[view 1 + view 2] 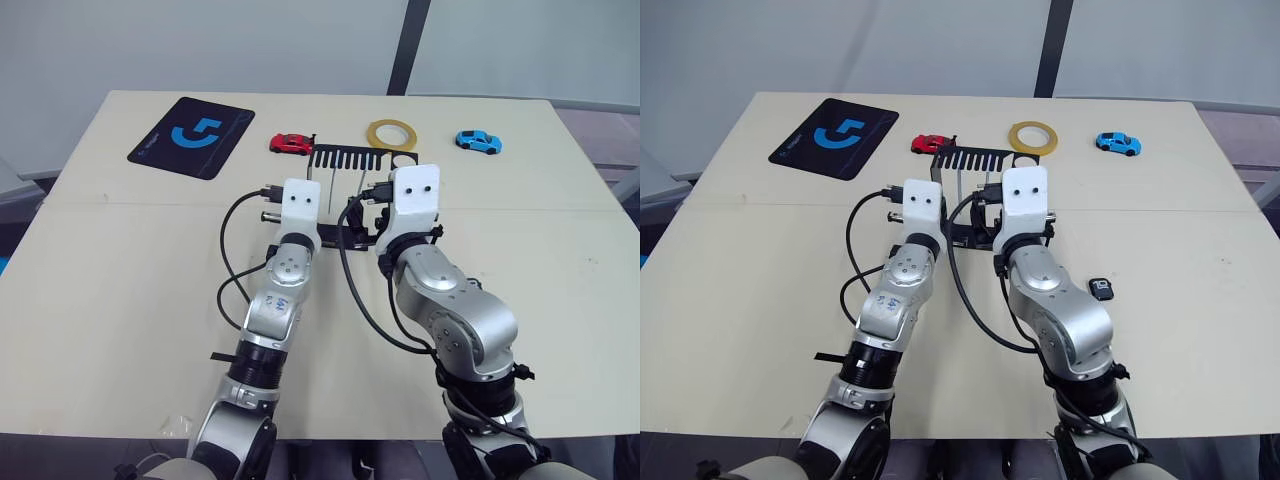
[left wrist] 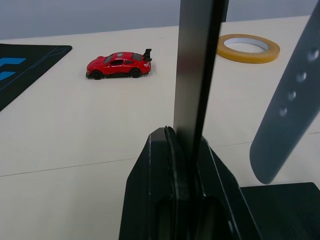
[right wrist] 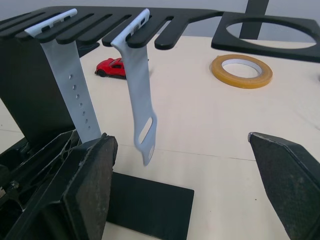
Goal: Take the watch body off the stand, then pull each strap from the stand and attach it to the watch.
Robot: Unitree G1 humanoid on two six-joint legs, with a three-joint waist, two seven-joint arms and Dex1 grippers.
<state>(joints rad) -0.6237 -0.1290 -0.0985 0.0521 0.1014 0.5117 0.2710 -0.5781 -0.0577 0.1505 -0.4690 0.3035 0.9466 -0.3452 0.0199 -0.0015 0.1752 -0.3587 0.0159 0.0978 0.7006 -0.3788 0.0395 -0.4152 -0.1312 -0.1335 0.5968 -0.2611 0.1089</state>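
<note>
My left gripper is clamped on the upright post of the stand, which I judge steadies it for pulling. My right gripper hangs wide open, its fingers either side of the buckle strap, beside the holed strap; both hang from the comb slots. The watch body lies on the table, already off the stand, just right of my right arm.
</note>
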